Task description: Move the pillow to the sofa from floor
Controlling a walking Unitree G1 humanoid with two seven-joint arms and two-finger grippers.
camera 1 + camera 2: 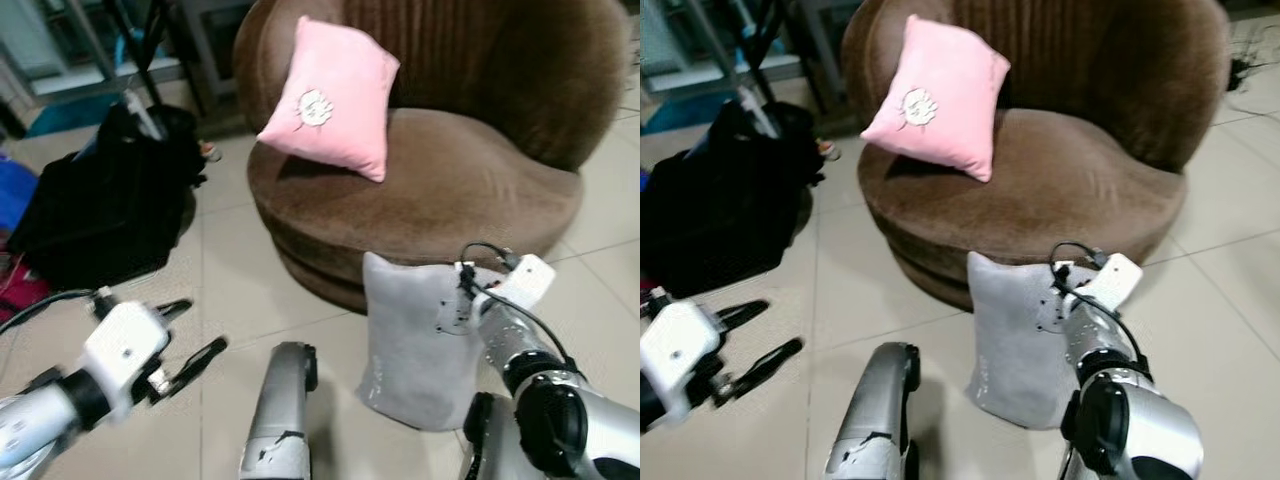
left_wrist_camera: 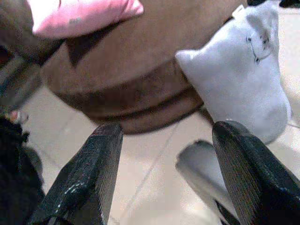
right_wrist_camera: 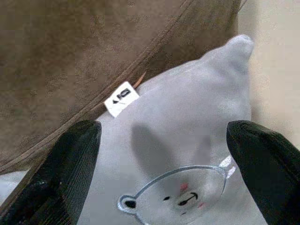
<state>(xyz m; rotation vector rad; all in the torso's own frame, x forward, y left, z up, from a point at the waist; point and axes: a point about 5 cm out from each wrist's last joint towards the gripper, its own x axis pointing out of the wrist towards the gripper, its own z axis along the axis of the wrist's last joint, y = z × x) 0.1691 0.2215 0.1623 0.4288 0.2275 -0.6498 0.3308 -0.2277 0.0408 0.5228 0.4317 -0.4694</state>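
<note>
A grey pillow (image 1: pixel 415 345) with a bear face stands on the tiled floor, leaning against the front of the round brown sofa (image 1: pixel 450 190). My right gripper (image 3: pixel 166 129) is open at the pillow's upper right edge, its fingers (image 3: pixel 75 154) spread wide over the bear print. I cannot tell whether they touch the fabric. A white tag (image 3: pixel 121 98) sticks out of the pillow's seam by the sofa base. Low over the floor to the left, my left gripper (image 1: pixel 205 325) is open and holds nothing. It points toward the sofa and the grey pillow (image 2: pixel 243 79).
A pink pillow (image 1: pixel 330 95) leans on the sofa's back left. A black bag (image 1: pixel 110 200) lies on the floor left of the sofa, with stand legs behind it. My own silver leg (image 1: pixel 280 410) rises between the arms. Bare tiles lie between the bag and the sofa.
</note>
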